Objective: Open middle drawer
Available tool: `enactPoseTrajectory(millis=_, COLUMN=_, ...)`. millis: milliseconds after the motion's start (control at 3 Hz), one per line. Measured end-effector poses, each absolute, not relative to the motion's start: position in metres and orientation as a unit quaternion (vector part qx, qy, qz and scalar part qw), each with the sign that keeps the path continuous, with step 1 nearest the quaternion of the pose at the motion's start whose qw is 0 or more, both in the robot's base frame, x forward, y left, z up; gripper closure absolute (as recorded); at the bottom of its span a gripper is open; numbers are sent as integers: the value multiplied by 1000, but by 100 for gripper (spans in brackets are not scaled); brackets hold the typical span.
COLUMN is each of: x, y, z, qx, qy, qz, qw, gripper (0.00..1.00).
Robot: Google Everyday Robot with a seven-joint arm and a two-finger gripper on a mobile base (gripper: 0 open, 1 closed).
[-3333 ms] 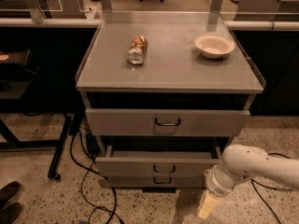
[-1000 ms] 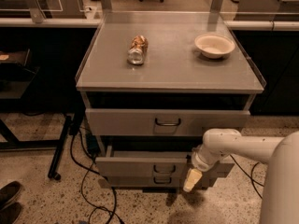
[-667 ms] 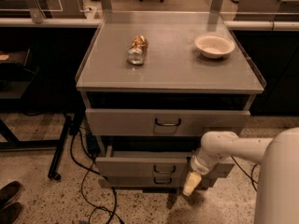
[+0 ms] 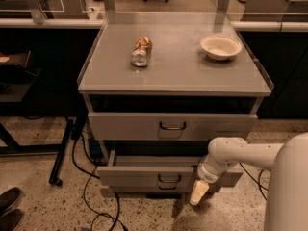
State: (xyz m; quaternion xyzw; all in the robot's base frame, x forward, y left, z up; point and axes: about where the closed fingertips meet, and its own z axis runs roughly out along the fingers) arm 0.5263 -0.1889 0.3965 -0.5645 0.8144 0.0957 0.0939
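Observation:
The middle drawer (image 4: 144, 175) is a wide grey metal drawer with a small dark bar handle (image 4: 166, 178). It stands pulled out a little, and a strip of its grey tray (image 4: 154, 160) shows behind the front. My gripper (image 4: 198, 192), cream-coloured on a white arm (image 4: 240, 153), points down in front of the drawer's right end, to the right of and slightly below the handle. It holds nothing that I can see.
The taller top drawer (image 4: 172, 125) sits just above, its front slightly forward. The cabinet top (image 4: 178, 71) carries a crushed can (image 4: 141, 51) and a white bowl (image 4: 221, 46). Cables (image 4: 91, 196) and a black stand leg (image 4: 62, 153) lie on the floor at the left. Shoes (image 4: 9, 206) are at the lower left.
Since 3.3 s ago my gripper moved left and slightly down, from above the floor area to the middle drawer's right front. Over the last second it has barely moved; the drawer has slid out slightly further.

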Motion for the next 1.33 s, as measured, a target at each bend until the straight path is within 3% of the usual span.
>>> enactPoseTrajectory(millis=1333, x=421, y=-223, z=395, qx=-516, qy=847, qz=123, qw=29, gripper=0)
